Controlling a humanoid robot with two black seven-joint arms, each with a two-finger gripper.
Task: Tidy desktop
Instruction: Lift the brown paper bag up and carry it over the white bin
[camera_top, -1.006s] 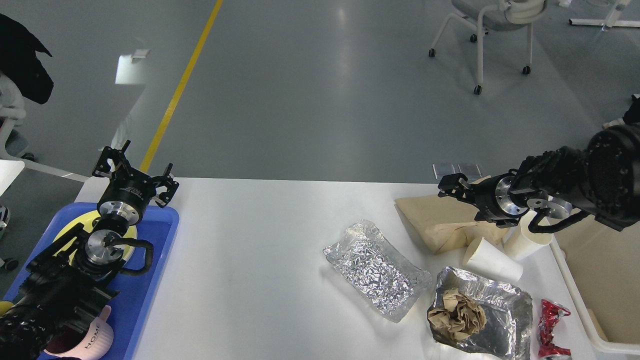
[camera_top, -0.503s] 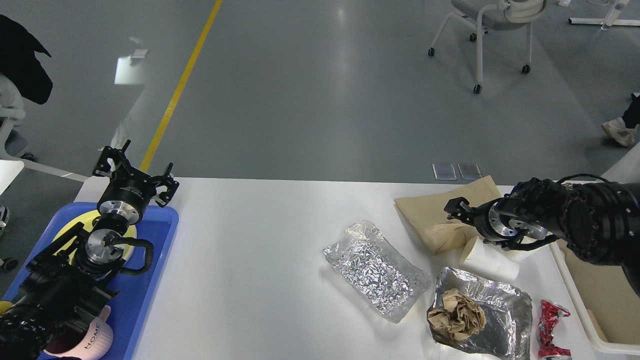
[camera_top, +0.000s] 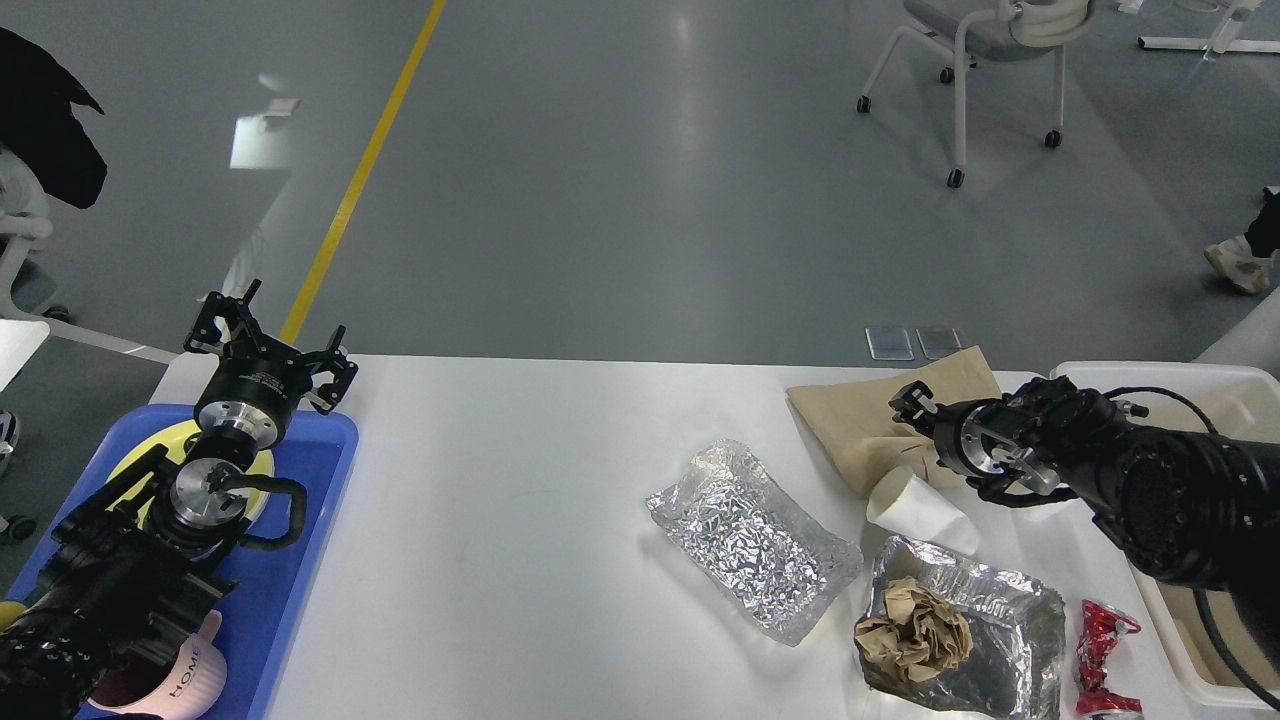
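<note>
The white desktop (camera_top: 500, 480) holds litter on its right half: a brown paper bag (camera_top: 850, 420), a white paper cup (camera_top: 915, 505) lying on its side, a crumpled foil sheet (camera_top: 750, 540), a foil tray (camera_top: 1010, 620) with a ball of brown paper (camera_top: 912, 632), and a crushed red can (camera_top: 1100, 650). My right gripper (camera_top: 908, 402) is low over the paper bag's right part, just above the cup; it is small and dark, so its fingers cannot be told apart. My left gripper (camera_top: 272, 340) is open and empty above the far edge of the blue tray (camera_top: 310, 500).
The blue tray at the left holds a yellow plate (camera_top: 130, 462) and a pink mug (camera_top: 190, 682). A cream bin (camera_top: 1160, 372) stands at the table's right edge, partly behind my right arm. A chair (camera_top: 960, 60) stands on the grey floor beyond.
My right arm has dropped lower and turned, with its gripper now down at the paper bag. The lying cup has shifted left. The upright cup no longer shows. The left arm has not moved.
</note>
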